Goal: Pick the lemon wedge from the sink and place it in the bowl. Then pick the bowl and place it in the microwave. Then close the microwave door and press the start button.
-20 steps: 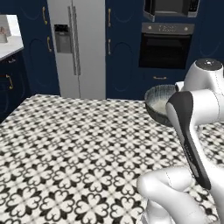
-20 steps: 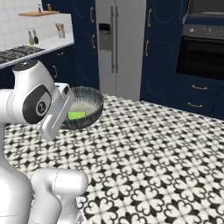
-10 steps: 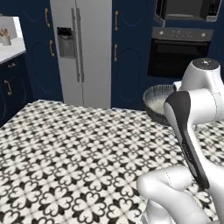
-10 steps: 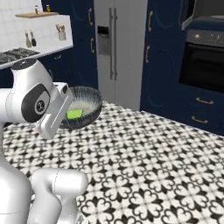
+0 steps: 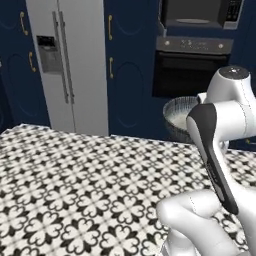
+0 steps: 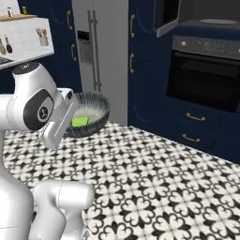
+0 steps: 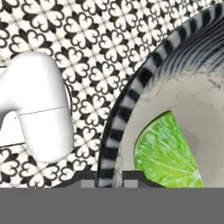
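Jaws: the two dark tips [image 7: 110,178] stand close together at the bottom of the hand view, one on each side of the rim of the round grey bowl with the blue-grey ribbed outside [image 7: 144,83], nipping that rim and carrying the bowl.

Left base view, arm: the white Panda arm with dark joints [image 5: 220,130] rises at the lower right, its forearm slanting down across the picture.
Left base view, bowl: the bowl [image 5: 179,116] shows just left of the arm's upper link, partly hidden by it, held up above the black-and-white patterned floor [image 5: 75,185], pale inside turned towards the camera.
Left base view, microwave: the built-in grey-framed microwave [image 5: 197,12] sits high in the dark blue cabinets, cavity dark, with a side keypad [image 5: 233,9] at its right; below it is a black oven [image 5: 192,70].
Left base view, fridge: a tall steel double-door fridge [image 5: 70,60] stands at the left.

Right base view, bowl: the bowl [image 6: 91,115] hangs beside the arm [image 6: 37,108], tipped slightly, with the small yellow-green lemon wedge [image 6: 79,122] lying inside it.
Right base view, microwave door: the dark glass panel in its grey frame [image 6: 167,16] stands swung open, with the pale round turntable [image 6: 216,21] visible in the cavity.

Hand view, wedge: the lemon wedge [image 7: 168,155] lies on the bowl's pale whitish inside, near the gripped rim, cut face up.
Hand view, floor: the patterned floor [image 7: 87,52] lies beyond the bowl's rim.
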